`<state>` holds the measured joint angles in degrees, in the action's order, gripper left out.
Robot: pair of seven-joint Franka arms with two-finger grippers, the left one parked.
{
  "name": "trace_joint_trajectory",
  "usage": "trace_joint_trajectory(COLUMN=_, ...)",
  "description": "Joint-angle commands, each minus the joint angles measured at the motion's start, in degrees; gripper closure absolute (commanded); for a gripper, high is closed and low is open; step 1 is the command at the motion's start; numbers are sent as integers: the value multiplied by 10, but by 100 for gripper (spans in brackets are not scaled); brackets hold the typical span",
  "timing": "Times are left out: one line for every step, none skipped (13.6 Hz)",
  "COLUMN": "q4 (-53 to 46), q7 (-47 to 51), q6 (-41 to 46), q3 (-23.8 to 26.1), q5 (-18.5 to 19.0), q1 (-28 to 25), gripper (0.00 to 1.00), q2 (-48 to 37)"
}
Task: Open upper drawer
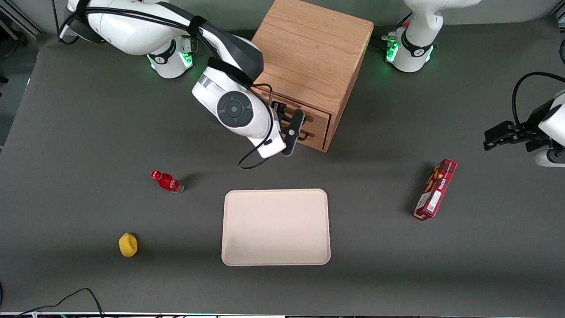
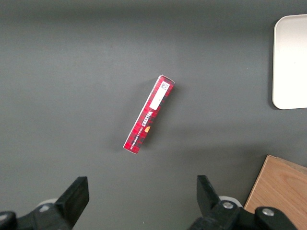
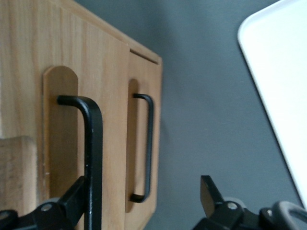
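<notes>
The wooden cabinet [image 1: 311, 48] stands at the back of the table, its two drawers facing the front camera. The upper drawer [image 1: 318, 117] shows in the right wrist view [image 3: 112, 120] with its black wire handle [image 3: 94, 143]. The lower twin drawer [image 3: 156, 96] has the same kind of handle [image 3: 149, 143]. My right gripper [image 1: 292, 127] is right in front of the drawers. In the right wrist view the gripper [image 3: 142, 188] is open, and the upper handle's bar runs just inside one finger [image 3: 72, 199]. The other finger [image 3: 208, 191] is over the grey table.
A cream tray [image 1: 276, 226] lies nearer the front camera than the cabinet. A red bottle [image 1: 167, 181] and a yellow object [image 1: 128, 244] lie toward the working arm's end. A red box [image 1: 435, 189] lies toward the parked arm's end and shows in the left wrist view [image 2: 149, 115].
</notes>
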<state>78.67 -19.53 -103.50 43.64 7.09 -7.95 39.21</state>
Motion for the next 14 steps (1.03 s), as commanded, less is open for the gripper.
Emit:
trace_joint_trajectory(q4=-14, q7=-25, q6=-7, q3=-18, q5=26, q1=-1, gripper=0, q2=14)
trace_joint_trajectory(q4=-15, q7=-27, q6=-7, q3=-20, q5=34, q1=-1, gripper=0, q2=14)
trace_joint_trajectory(q4=-17, q7=-28, q6=-8, q3=-22, q5=37, q1=0, gripper=0, q2=14)
trace_joint_trajectory(q4=-18, q7=-28, q6=-8, q3=-22, q5=37, q1=3, gripper=0, q2=14)
trace_joint_trajectory(q4=-19, q7=-28, q6=-13, q3=-30, q5=37, q1=5, gripper=0, q2=13)
trace_joint_trajectory(q4=-19, q7=-29, q6=-23, q3=-38, q5=36, q1=6, gripper=0, q2=12)
trace_joint_trajectory(q4=-19, q7=-37, q6=-35, q3=-44, q5=36, q1=6, gripper=0, q2=10)
trace_joint_trajectory(q4=-21, q7=-48, q6=-44, q3=-52, q5=35, q1=6, gripper=0, q2=9)
trace_joint_trajectory(q4=-26, q7=-56, q6=-52, q3=-61, q5=35, q1=6, gripper=0, q2=9)
trace_joint_trajectory(q4=-27, q7=-62, q6=-54, q3=-67, q5=34, q1=6, gripper=0, q2=9)
trace_joint_trajectory(q4=-29, q7=-63, q6=-56, q3=-72, q5=34, q1=7, gripper=0, q2=8)
trace_joint_trajectory(q4=-30, q7=-63, q6=-65, q3=-76, q5=34, q1=6, gripper=0, q2=6)
trace_joint_trajectory(q4=-30, q7=-64, q6=-76, q3=-80, q5=34, q1=6, gripper=0, q2=6)
trace_joint_trajectory(q4=-30, q7=-64, q6=-79, q3=-86, q5=34, q1=6, gripper=0, q2=5)
